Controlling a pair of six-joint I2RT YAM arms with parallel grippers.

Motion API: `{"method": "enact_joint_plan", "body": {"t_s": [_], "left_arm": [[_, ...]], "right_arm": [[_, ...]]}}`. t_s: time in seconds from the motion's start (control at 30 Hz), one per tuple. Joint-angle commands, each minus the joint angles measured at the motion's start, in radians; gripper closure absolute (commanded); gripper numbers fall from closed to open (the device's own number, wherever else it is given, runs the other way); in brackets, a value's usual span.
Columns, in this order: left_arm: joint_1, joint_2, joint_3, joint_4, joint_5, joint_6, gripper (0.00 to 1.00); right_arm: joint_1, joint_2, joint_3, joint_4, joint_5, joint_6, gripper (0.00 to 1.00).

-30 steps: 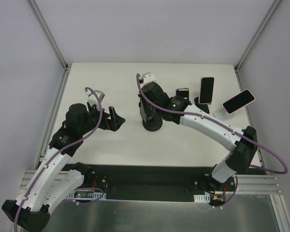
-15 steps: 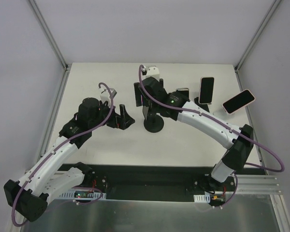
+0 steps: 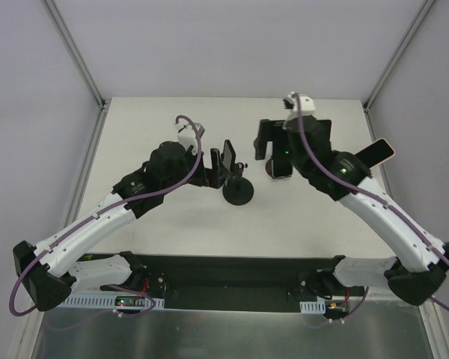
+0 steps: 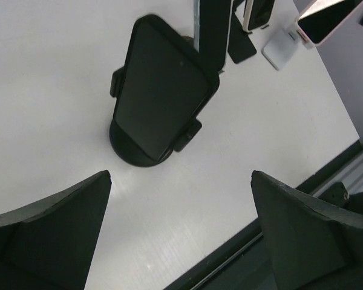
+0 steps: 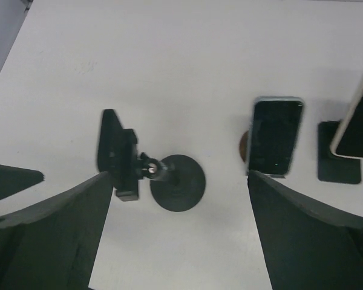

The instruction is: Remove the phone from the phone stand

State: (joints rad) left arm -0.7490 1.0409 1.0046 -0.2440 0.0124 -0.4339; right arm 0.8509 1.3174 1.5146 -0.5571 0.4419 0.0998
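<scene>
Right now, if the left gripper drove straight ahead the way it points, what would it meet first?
Likely the black phone clamped in the black phone stand: it sits centred ahead of the open left gripper in the wrist view. Depth is unclear.

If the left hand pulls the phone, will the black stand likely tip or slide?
It may well tip: the phone sits high on a thin neck above a small round base. It could also slide, since nothing visibly pins that base.
</scene>
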Motion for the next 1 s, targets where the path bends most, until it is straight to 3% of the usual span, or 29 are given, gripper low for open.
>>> {"method": "enact_joint_plan", "body": {"t_s": [0.0, 0.2, 0.43, 0.6, 0.93, 0.97], "left_arm": [[-0.088, 0.085, 0.118, 0.037, -0.271, -0.054, 0.01], [-0.156, 0.263, 0.247, 0.029, -0.482, 0.017, 0.01], [-0.185, 0.412, 0.393, -0.001, -0.612, 0.079, 0.01], [-0.202, 0.467, 0.417, -0.029, -0.660, 0.090, 0.02], [-0.201, 0.487, 0.408, -0.061, -0.634, 0.107, 0.32], [-0.201, 0.487, 0.408, -0.063, -0.625, 0.110, 0.42]], "right_arm": [[-0.171, -0.200, -0.157, -0.020, -0.077, -0.011, 0.04], [-0.384, -0.378, -0.336, -0.023, -0.247, -0.045, 0.04], [-0.480, -0.468, -0.458, -0.029, -0.354, -0.043, 0.04], [-0.513, -0.477, -0.481, -0.030, -0.399, -0.048, 0.04], [-0.518, -0.474, -0.533, 0.019, -0.433, -0.051, 0.04], [-0.520, -0.475, -0.536, 0.022, -0.433, -0.051, 0.04]]}}
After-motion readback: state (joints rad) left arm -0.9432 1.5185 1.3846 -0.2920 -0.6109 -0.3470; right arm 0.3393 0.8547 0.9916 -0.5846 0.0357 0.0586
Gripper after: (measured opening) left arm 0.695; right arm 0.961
